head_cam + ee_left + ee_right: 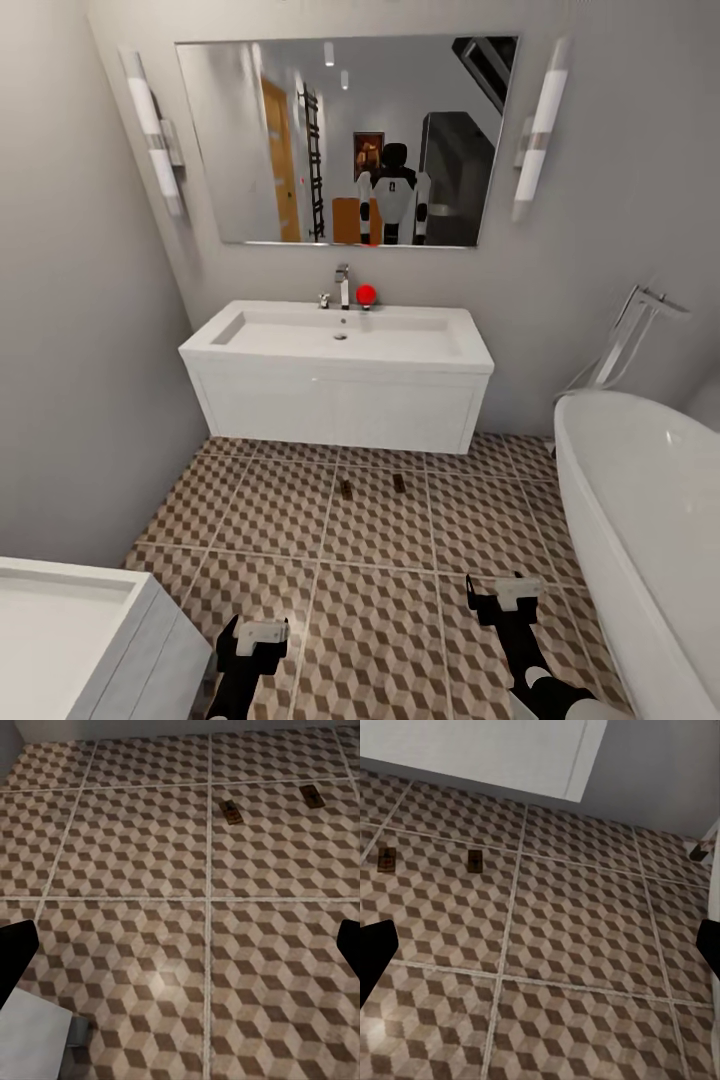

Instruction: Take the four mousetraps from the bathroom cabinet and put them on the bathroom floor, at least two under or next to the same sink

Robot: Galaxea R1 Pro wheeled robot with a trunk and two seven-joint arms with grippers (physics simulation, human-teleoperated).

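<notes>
Two mousetraps (347, 489) side by side on patterned bathroom floor (380, 600) just before white sink (340, 385), left gripper (258, 636) and right gripper (506, 596) both spread wide, holding nothing

- Home bathroom, simulator render.
- White boxy wall-hung sink (340, 375) w/ chrome tap (343, 287), wide rectangular mirror (345, 140) above btwn two tube wall lights (150, 130).
- Big oval white tub (650, 520) beside.
- Brown-beige cube-pattern tiled floor (380, 600).
</notes>
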